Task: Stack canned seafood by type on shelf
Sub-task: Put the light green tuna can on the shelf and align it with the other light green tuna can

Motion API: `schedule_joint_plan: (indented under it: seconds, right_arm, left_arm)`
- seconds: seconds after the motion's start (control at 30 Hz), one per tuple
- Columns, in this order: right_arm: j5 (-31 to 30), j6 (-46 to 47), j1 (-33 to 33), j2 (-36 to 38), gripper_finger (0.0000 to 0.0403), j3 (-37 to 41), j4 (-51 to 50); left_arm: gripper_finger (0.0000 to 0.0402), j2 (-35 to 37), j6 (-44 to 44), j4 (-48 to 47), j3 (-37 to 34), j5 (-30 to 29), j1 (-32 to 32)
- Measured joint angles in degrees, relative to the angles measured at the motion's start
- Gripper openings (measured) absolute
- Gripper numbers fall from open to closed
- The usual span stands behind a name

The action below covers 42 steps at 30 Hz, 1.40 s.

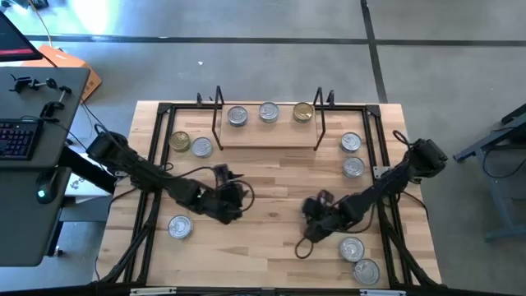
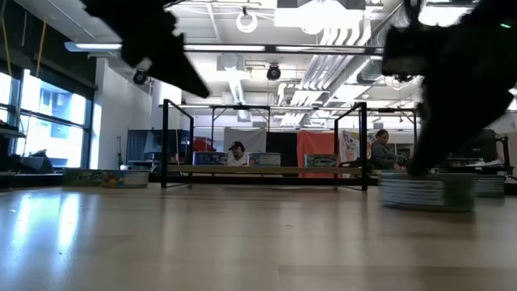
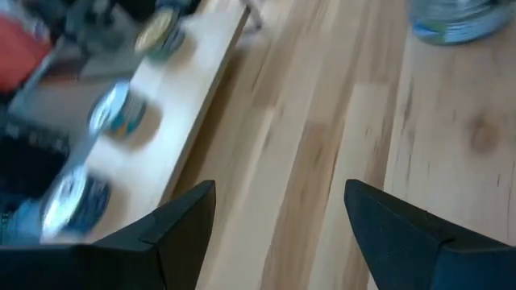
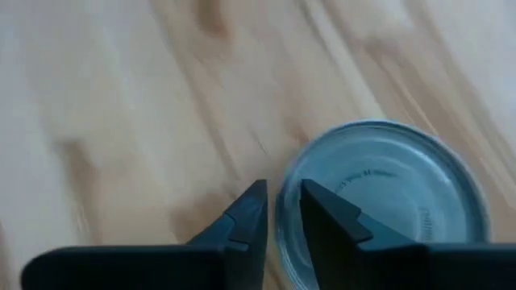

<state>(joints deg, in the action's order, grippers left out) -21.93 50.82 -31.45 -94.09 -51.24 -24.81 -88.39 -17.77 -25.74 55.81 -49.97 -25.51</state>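
The shelf (image 1: 271, 136) sits at the far edge of the table (image 1: 271, 197), w/ 3 tins on it in a row: 2 silver tins (image 1: 237, 116) and 1 gold tin (image 1: 302, 112). A gold-lid tin (image 1: 180, 141) and a silver one (image 1: 202, 147) lie just left of the shelf. Two tins (image 1: 350, 143) lie just right of it. One tin (image 1: 180, 227) is alone near the left front. Two more are at the right front edge.

The left gripper (image 3: 278, 217) is over bare wood in the middle of the table, fingers wide apart, nothing between them. Lots of free room around it.

The right gripper (image 4: 280, 213) is low at the right front. Its fingers are almost together, close to the rim of a silver tin (image 4: 387, 201).

The table is light wood planks w/ a black frame round the edges. Floor is grey. A desk w/ a keyboard (image 1: 18, 138) is on the left. Across the room, 2 people (image 2: 236, 152) sit behind the shelf, under bright ceiling lights.
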Motion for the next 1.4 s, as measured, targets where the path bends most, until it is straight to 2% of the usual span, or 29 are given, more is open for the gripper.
schedule_joint_plan:
  seconds: [0.1, 0.23, 0.3, 0.4, 0.47, 0.53, 0.6, 0.7, 0.83, 0.93, 1.03, 1.27, 1.4]
  right_arm:
    - [-3.2, -1.0, 1.1, 0.9, 0.0054, -4.5, -3.6]
    - [-13.6, 0.4, -0.1, 2.0, 0.0038, -10.2, -10.4]
    - [-17.1, -1.8, -0.6, 2.0, 0.0031, -10.8, -10.3]
    - [-18.4, -5.1, 0.7, 1.9, 0.0023, -9.3, -5.0]
    - [-18.4, -7.3, 2.0, 1.9, 0.0021, -7.6, -2.4]
    - [-18.1, -9.6, 3.2, 1.8, 0.0020, -6.6, -0.2]
    - [-17.9, -11.8, 4.4, 1.8, 0.0020, -5.8, 1.6]
    - [-16.4, -15.5, 5.7, 1.8, 0.0020, -5.2, 4.4]
    - [-13.4, -19.3, 6.3, 1.8, 0.0020, -5.2, 6.7]
    - [-11.2, -21.0, 6.2, 1.8, 0.0019, -5.2, 7.6]
    - [-9.7, -21.3, 6.2, 1.8, 0.0019, -5.2, 7.9]
    - [-9.5, -21.3, 5.0, 1.8, 0.0019, -5.2, 9.0]
    - [-9.5, -21.3, 4.1, 1.8, 0.0019, -5.2, 9.3]
  left_arm:
    - [0.0268, 3.2, -10.4, -10.7, 0.0, -1.0, -3.4]
    - [0.0268, 7.7, -25.5, -24.6, 0.0, 0.3, -8.8]
    - [0.0265, 9.1, -37.0, -34.2, 0.0, 4.6, -10.5]
    - [0.0257, 9.4, -53.4, -49.0, -0.4, 13.8, -10.2]
    - [0.0249, 9.4, -60.0, -55.4, -2.3, 19.8, -8.8]
    - [0.0242, 10.1, -61.8, -56.4, -5.1, 22.5, -6.3]
    - [0.0233, 11.7, -61.5, -54.7, -8.2, 24.2, -1.5]
    - [0.0202, 13.9, -59.5, -53.2, -11.6, 27.8, 10.1]
    - [0.0143, 15.1, -44.7, -44.2, -11.6, 20.9, 22.6]
    - [0.0110, 14.4, -33.8, -40.3, -11.6, 20.5, 33.2]
    - [0.0096, 13.1, -26.1, -40.5, -11.6, 20.9, 42.5]
    - [0.0091, 12.7, -14.8, -37.7, -12.1, 18.8, 55.4]
    - [0.0067, 12.4, -10.5, -33.2, -12.1, 20.2, 60.2]
